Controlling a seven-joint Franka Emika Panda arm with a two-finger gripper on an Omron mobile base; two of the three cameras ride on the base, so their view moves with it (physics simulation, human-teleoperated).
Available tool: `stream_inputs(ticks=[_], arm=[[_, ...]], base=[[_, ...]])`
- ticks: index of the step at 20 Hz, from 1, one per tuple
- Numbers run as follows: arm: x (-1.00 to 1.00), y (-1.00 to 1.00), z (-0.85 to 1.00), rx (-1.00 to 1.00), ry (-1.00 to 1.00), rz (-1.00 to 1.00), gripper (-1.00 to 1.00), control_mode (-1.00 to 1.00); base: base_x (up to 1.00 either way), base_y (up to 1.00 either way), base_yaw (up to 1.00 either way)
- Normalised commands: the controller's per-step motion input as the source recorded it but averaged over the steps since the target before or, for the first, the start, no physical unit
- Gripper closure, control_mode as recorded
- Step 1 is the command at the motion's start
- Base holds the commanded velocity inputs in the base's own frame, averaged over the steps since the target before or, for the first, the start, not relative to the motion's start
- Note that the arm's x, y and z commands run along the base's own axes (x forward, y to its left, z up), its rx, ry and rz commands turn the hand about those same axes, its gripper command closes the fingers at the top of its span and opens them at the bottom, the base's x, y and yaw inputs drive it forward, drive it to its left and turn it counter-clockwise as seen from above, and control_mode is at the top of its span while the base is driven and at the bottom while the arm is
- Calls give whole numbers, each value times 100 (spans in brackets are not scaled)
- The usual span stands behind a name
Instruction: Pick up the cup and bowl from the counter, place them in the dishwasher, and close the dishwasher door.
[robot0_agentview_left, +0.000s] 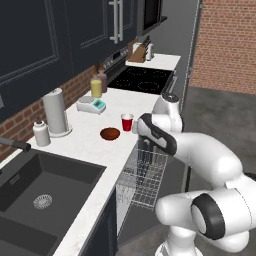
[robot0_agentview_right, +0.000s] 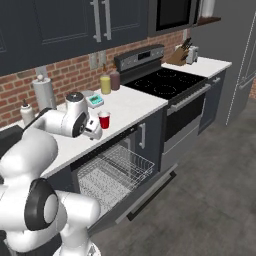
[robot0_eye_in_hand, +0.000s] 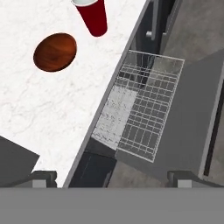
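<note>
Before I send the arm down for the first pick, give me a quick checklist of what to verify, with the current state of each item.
1. Fingers open and empty: ok, the tips stand far apart with nothing between them.
2. Cup upright and free on the counter: ok, it stands clear of the bowl.
3. Bowl reachable: ok, it sits right side up near the counter's front edge, nothing on it.
4. Dishwasher door down: ok, it is dropped open.
5. Rack pulled out and free for loading: ok, no dishes in it.
6. Arm lined up over a target: not ok, the hand view looks down on the counter edge and rack, with cup and bowl off to one side.
</note>
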Motion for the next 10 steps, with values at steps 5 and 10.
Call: stream_inputs(ticks=[5, 10], arm=[[44, 28, -18, 4, 0, 0, -100, -100], [54, 31, -16, 0, 0, 0, -100, -100]], base=[[0, 0, 0], [0, 0, 0]])
